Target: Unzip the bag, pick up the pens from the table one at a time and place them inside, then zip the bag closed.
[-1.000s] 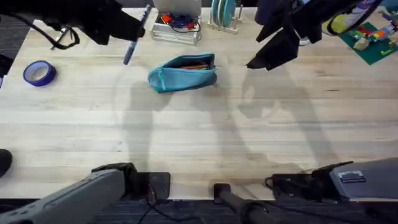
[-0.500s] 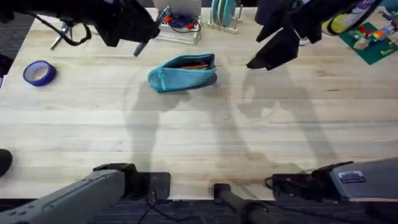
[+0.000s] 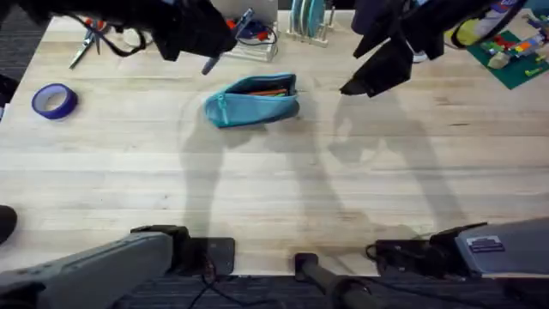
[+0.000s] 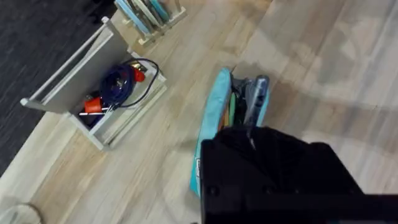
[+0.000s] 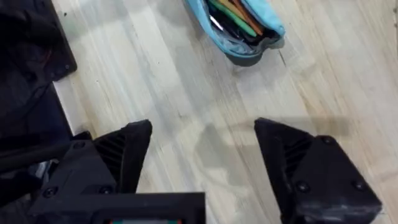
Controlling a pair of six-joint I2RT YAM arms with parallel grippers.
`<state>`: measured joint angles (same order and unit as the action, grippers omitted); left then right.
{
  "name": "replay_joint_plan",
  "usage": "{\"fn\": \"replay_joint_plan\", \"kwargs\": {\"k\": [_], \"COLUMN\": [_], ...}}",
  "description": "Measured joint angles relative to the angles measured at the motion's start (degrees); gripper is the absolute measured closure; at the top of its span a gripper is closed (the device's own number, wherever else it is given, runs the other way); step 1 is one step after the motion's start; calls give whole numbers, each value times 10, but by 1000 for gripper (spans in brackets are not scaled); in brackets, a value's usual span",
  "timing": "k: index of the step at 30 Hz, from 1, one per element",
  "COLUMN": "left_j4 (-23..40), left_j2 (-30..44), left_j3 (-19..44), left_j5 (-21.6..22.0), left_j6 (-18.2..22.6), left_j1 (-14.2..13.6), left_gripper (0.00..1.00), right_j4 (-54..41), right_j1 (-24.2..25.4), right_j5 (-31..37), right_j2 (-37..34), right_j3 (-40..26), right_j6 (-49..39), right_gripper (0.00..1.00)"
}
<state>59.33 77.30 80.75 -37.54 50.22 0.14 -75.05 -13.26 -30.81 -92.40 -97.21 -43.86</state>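
The teal bag (image 3: 251, 99) lies unzipped on the table (image 3: 274, 180), toward the back middle. Orange and green pens (image 5: 233, 14) show inside its open mouth. My left gripper (image 3: 225, 41) hangs above the table just back-left of the bag, shut on a blue-grey pen (image 3: 210, 63) that slants down toward the bag. In the left wrist view the pen (image 4: 255, 99) sticks out past my dark fingers, over the bag (image 4: 211, 124). My right gripper (image 3: 369, 75) hovers to the right of the bag, open and holding nothing (image 5: 205, 162); the bag (image 5: 249, 46) lies beyond its fingertips.
A purple tape roll (image 3: 54, 100) lies at the left. A white tray with cables (image 3: 244, 36), a dish rack (image 3: 309, 19) and a tool (image 3: 86, 45) line the back edge. A green brick plate (image 3: 515, 56) sits at the back right.
My left arm has carried the blue-grey pen to the right, from well left of the bag to just beside its back-left end. The right arm and the bag have stayed still.
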Motion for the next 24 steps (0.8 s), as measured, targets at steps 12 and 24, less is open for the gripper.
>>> {"fn": "replay_joint_plan", "kwargs": {"k": [12,24], "left_j4": [-17,-47], "left_j2": [52,136], "left_j3": [0,0], "left_j5": [-3,-2], "left_j6": [0,6], "left_j1": [-50,-56], "left_gripper": [960,960], "right_j4": [0,0], "right_j1": [0,0], "right_j5": [0,0], "right_j2": [0,0], "right_j3": [0,0], "right_j6": [0,0], "right_gripper": [4,4]}}
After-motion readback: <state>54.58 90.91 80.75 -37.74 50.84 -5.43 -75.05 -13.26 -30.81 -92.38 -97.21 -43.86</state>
